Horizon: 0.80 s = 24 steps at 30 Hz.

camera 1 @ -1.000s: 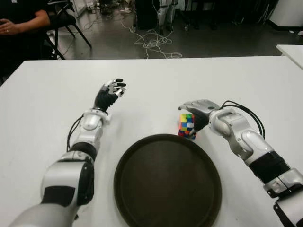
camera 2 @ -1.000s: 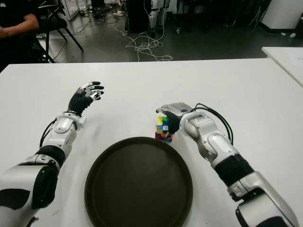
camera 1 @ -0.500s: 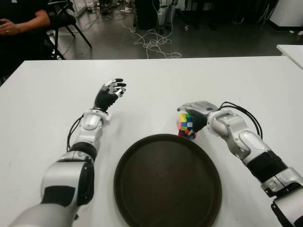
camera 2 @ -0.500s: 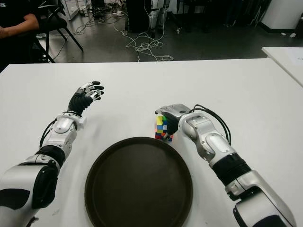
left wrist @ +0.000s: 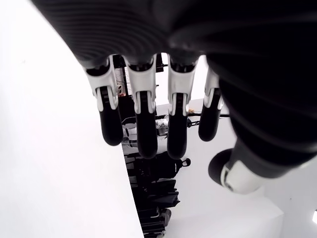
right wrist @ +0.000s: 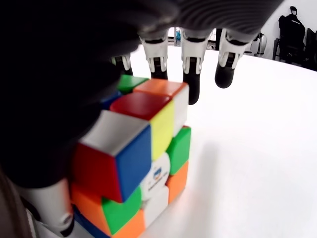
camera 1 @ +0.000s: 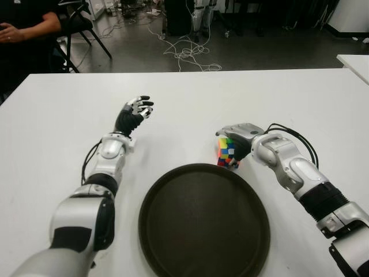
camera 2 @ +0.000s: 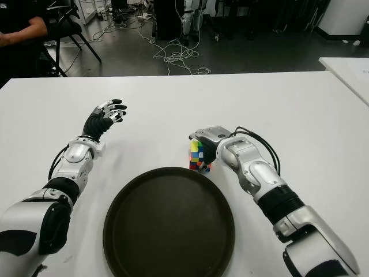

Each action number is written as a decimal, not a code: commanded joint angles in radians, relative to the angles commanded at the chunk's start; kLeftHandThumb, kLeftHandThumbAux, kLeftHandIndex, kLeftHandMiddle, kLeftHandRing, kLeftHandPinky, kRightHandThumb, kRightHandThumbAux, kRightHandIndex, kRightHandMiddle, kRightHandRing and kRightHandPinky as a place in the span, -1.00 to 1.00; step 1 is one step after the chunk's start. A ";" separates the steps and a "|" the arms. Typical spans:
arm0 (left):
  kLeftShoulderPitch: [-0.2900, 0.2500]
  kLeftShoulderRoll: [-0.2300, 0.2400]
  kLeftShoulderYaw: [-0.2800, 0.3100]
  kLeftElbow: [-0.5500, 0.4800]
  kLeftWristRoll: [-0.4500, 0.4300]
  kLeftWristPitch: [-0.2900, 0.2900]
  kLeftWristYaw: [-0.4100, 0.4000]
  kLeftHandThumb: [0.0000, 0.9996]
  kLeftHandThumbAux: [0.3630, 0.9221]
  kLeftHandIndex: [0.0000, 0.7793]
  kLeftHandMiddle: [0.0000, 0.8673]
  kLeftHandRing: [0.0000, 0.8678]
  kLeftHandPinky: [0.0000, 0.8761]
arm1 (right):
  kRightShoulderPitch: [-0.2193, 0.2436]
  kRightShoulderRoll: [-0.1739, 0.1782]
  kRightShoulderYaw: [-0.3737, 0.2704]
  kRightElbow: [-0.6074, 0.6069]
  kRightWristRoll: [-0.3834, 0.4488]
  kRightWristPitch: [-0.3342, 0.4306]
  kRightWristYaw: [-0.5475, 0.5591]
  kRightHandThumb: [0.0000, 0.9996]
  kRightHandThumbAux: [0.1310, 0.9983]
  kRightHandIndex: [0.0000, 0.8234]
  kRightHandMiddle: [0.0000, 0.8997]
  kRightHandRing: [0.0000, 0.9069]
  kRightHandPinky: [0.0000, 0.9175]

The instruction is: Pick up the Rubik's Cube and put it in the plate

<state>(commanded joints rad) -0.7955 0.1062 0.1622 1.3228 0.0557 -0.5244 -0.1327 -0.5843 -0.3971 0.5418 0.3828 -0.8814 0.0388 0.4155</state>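
The Rubik's Cube (camera 1: 226, 153) stands on the white table (camera 1: 300, 98), just beyond the far right rim of the dark round plate (camera 1: 202, 231). My right hand (camera 1: 232, 141) sits over the cube from its right side. In the right wrist view the palm covers the cube (right wrist: 133, 158), the fingers (right wrist: 190, 74) reach straight out past its top, and the thumb shows beside its lower edge. They are not curled round it. My left hand (camera 1: 136, 111) shows to the left of the cube with its fingers (left wrist: 143, 129) spread and nothing in them.
A person (camera 1: 23, 26) sits by a chair beyond the table's far left corner. Cables (camera 1: 184, 55) lie on the floor behind the table. The corner of a second white table (camera 1: 354, 60) shows at the right.
My right arm has stayed almost still over the cube. The cube, the plate and my left hand stand where they were.
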 joint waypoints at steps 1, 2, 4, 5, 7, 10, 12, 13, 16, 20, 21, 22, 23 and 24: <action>0.000 0.000 0.001 0.000 -0.001 0.001 0.000 -0.81 0.13 -0.38 -0.31 -0.40 -0.44 | 0.000 0.001 0.000 0.001 0.001 0.000 -0.002 -1.00 0.40 -0.71 -0.70 -0.70 -0.73; 0.000 0.000 0.001 0.000 -0.001 0.001 0.000 -0.81 0.13 -0.38 -0.31 -0.40 -0.44 | 0.001 0.001 -0.001 0.002 0.002 0.000 -0.004 -1.00 0.40 -0.71 -0.70 -0.70 -0.73; 0.000 0.000 0.001 0.000 -0.001 0.001 0.000 -0.81 0.12 -0.37 -0.30 -0.39 -0.43 | 0.001 0.002 -0.001 0.003 0.002 0.000 -0.005 -1.00 0.40 -0.70 -0.70 -0.69 -0.72; 0.000 -0.001 0.001 0.000 -0.001 0.000 0.002 -0.81 0.12 -0.37 -0.30 -0.39 -0.43 | 0.001 0.003 -0.002 0.004 0.003 0.001 -0.005 -1.00 0.40 -0.70 -0.70 -0.69 -0.72; 0.001 -0.001 -0.001 0.000 0.001 -0.003 0.008 -0.82 0.10 -0.37 -0.30 -0.38 -0.43 | 0.002 0.007 -0.003 0.005 0.006 0.005 -0.005 -1.00 0.39 -0.71 -0.69 -0.70 -0.74; 0.002 -0.001 -0.006 -0.001 0.008 -0.008 0.017 -0.84 0.07 -0.38 -0.31 -0.39 -0.44 | 0.001 0.011 -0.003 0.007 0.008 0.010 0.001 -1.00 0.38 -0.72 -0.70 -0.71 -0.73; 0.002 0.000 -0.009 -0.001 0.011 -0.009 0.018 -0.85 0.07 -0.39 -0.31 -0.39 -0.45 | -0.001 0.016 0.000 0.013 0.009 0.012 0.004 -1.00 0.38 -0.73 -0.71 -0.71 -0.72; 0.002 0.000 -0.010 -0.001 0.012 -0.010 0.019 -0.85 0.08 -0.39 -0.31 -0.40 -0.45 | -0.003 0.018 0.001 0.017 0.009 0.012 0.005 -1.00 0.39 -0.73 -0.71 -0.70 -0.72; 0.001 0.001 -0.014 -0.002 0.014 -0.010 0.021 -0.85 0.10 -0.40 -0.32 -0.40 -0.45 | -0.005 0.024 0.003 0.026 0.009 0.012 0.000 -1.00 0.40 -0.71 -0.69 -0.69 -0.70; 0.001 0.002 -0.017 -0.001 0.016 -0.008 0.023 -0.84 0.11 -0.39 -0.31 -0.40 -0.45 | -0.008 0.027 0.007 0.040 0.006 0.003 -0.010 -1.00 0.42 -0.71 -0.69 -0.68 -0.68; 0.001 0.002 -0.018 -0.001 0.016 -0.007 0.023 -0.84 0.11 -0.40 -0.31 -0.40 -0.46 | -0.009 0.026 0.008 0.043 0.005 0.000 -0.011 -1.00 0.43 -0.72 -0.69 -0.68 -0.67; 0.001 0.002 -0.018 -0.001 0.015 -0.007 0.021 -0.84 0.11 -0.40 -0.31 -0.40 -0.46 | -0.014 0.023 0.015 0.051 -0.002 -0.012 -0.017 -1.00 0.44 -0.73 -0.70 -0.68 -0.67; 0.002 0.002 -0.018 -0.001 0.014 -0.007 0.019 -0.84 0.10 -0.40 -0.31 -0.40 -0.46 | -0.017 0.020 0.019 0.056 -0.006 -0.021 -0.021 -1.00 0.49 -0.69 -0.66 -0.63 -0.60; 0.002 0.003 -0.017 -0.001 0.012 -0.007 0.015 -0.84 0.10 -0.40 -0.31 -0.40 -0.46 | -0.021 0.017 0.024 0.062 -0.011 -0.030 -0.026 -1.00 0.51 -0.68 -0.65 -0.62 -0.57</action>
<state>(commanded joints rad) -0.7936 0.1087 0.1455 1.3219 0.0672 -0.5316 -0.1172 -0.6050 -0.3802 0.5659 0.4445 -0.8926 0.0090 0.3895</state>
